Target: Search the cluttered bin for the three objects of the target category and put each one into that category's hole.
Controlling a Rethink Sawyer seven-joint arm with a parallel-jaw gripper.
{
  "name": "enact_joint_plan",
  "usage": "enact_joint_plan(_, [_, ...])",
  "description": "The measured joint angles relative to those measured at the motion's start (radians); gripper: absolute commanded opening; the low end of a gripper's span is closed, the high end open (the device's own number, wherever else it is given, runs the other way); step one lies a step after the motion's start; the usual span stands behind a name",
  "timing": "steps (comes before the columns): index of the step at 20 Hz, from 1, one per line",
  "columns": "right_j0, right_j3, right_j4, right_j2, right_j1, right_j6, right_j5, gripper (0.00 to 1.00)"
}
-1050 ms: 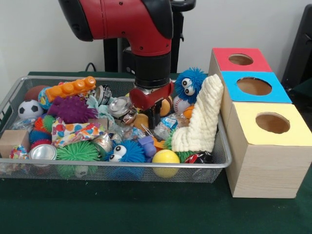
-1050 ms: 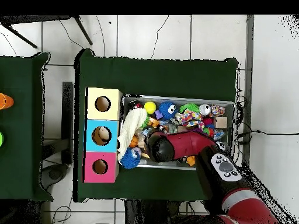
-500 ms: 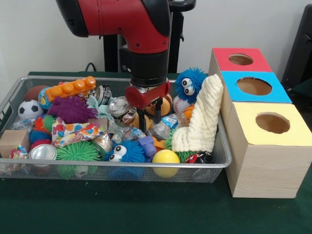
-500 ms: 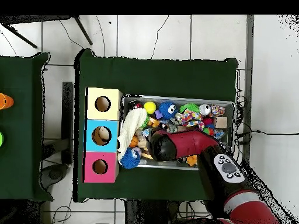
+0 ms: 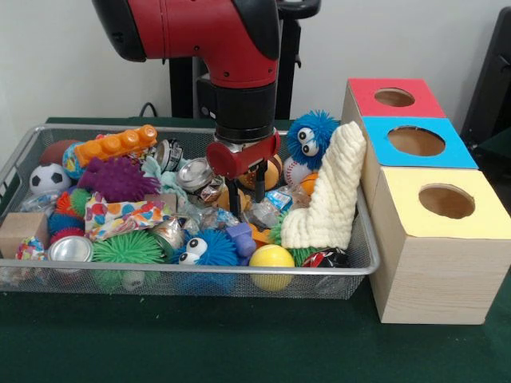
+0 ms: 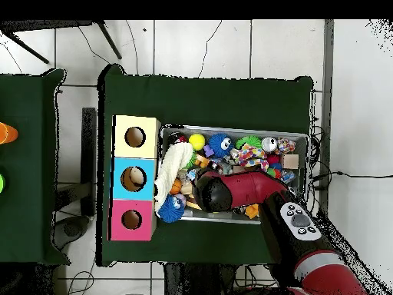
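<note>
No text, brand, number or sign can be read in either view. The patterned wrapper (image 5: 120, 215) at the lower left of the bin (image 5: 200, 279) shows only coloured dots and shapes, the crushed cans (image 5: 196, 174) show no legible print, and the three coloured box tops (image 5: 415, 142) at the right carry only round holes.

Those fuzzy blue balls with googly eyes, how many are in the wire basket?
2. One fuzzy blue googly-eyed ball sits at the back, beside the cream knitted cloth. The other lies at the front, left of the smooth yellow ball. More may be buried under the clutter.
</note>
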Motion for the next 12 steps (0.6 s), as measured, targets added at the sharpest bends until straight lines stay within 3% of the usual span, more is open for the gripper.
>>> enact_joint_plan(12, [-0.002, 0.000, 0.000, -0.028, 0.009, 0.000, 0.000, 1.00])
